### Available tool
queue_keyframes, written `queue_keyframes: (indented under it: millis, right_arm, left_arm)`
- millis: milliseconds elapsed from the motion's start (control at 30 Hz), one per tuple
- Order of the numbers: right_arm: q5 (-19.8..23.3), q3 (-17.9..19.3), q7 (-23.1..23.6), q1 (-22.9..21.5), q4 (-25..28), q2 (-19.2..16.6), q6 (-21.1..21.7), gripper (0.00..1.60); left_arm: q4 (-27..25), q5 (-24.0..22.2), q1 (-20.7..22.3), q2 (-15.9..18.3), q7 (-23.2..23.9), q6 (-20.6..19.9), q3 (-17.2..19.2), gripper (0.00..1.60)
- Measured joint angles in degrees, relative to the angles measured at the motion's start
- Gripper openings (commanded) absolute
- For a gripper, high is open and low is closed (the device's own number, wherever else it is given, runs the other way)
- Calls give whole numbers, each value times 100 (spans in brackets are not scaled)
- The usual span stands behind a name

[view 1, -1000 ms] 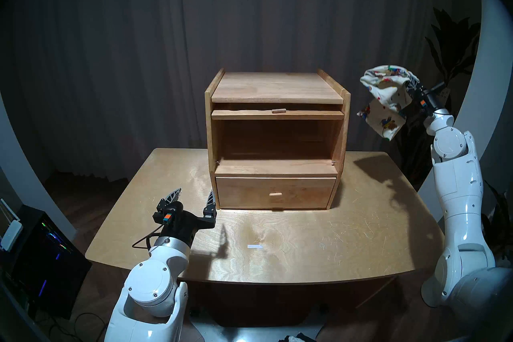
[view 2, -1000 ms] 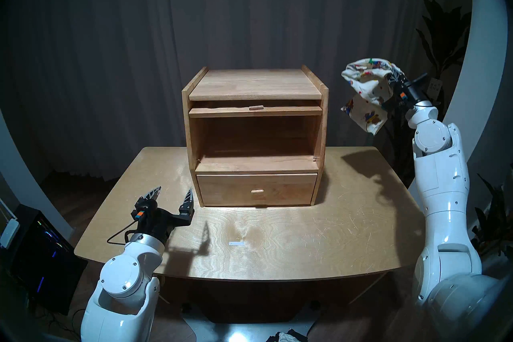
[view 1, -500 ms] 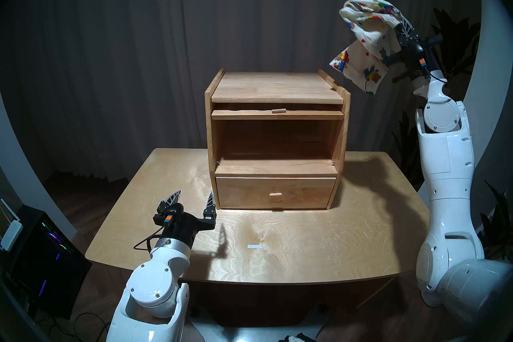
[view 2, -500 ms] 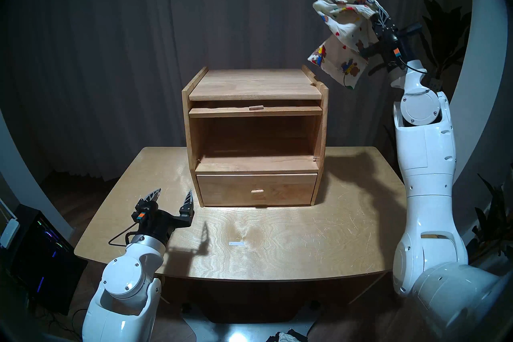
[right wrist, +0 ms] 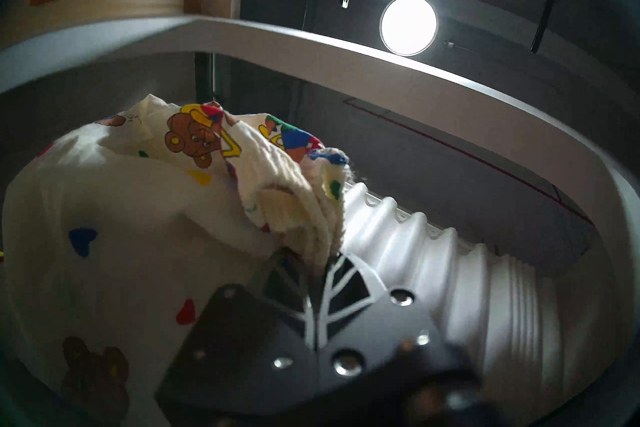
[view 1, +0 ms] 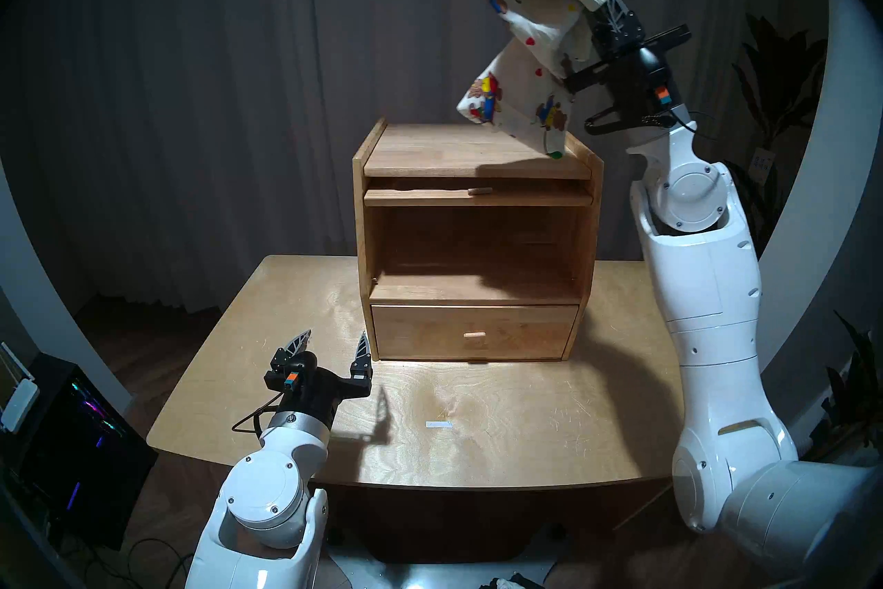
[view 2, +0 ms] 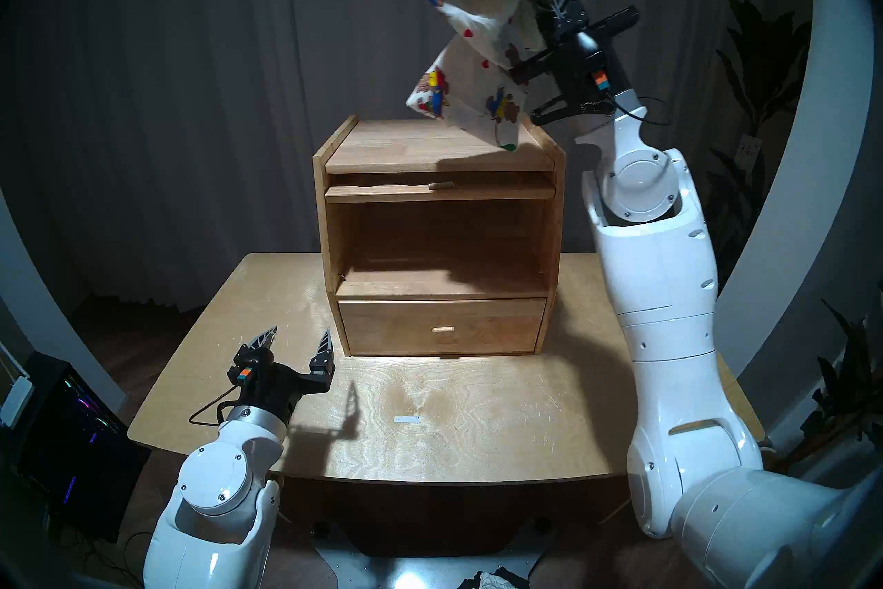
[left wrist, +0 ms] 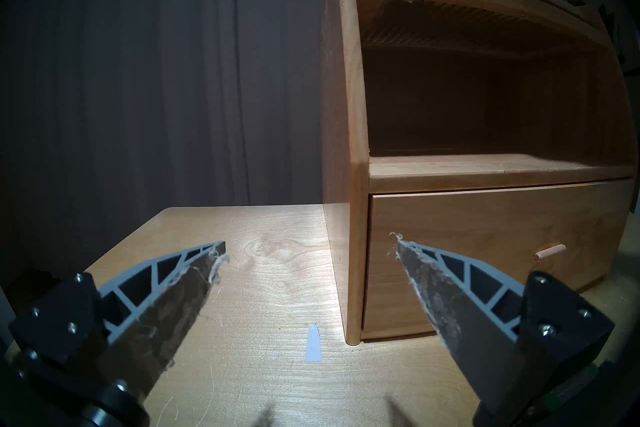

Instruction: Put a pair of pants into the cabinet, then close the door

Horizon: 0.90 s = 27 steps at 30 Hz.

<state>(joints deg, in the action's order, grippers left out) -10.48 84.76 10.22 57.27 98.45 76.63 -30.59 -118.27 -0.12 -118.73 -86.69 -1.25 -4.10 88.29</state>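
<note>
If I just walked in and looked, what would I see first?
First, the cream-white cloth pants with colourful cartoon bears, held high above the boxy light-wood cabinet by the right tool, which is shut on them. Next, the cabinet's big upper compartment stands open in the middle of the pale wooden table. Down at the table's front left, the left tool waits, open and holding nothing.

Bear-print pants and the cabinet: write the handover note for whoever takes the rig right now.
Right tool: shut on the bear-print pants, held high above the cabinet top's right side; one cloth corner hangs down to about the top's level.
Left tool: open, empty, low over the table by the cabinet's front-left corner.
Door: slid up under the top; upper compartment open and empty. Drawer shut.
Done: pants picked up.
Left: place the pants inside, close the door.
</note>
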Motion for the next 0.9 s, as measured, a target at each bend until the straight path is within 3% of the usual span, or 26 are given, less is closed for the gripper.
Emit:
queue_keyframes:
  millis: [400,900]
  right_arm:
    - [492,-1078,40,925,323,311,206,0]
    - [1011,-1748,-79,2049,-36,105,805,0]
  left_arm:
    - [10,30,9,-15,-38,1,-19,160]
    - [10,66,29,-30,-57,1,-42,160]
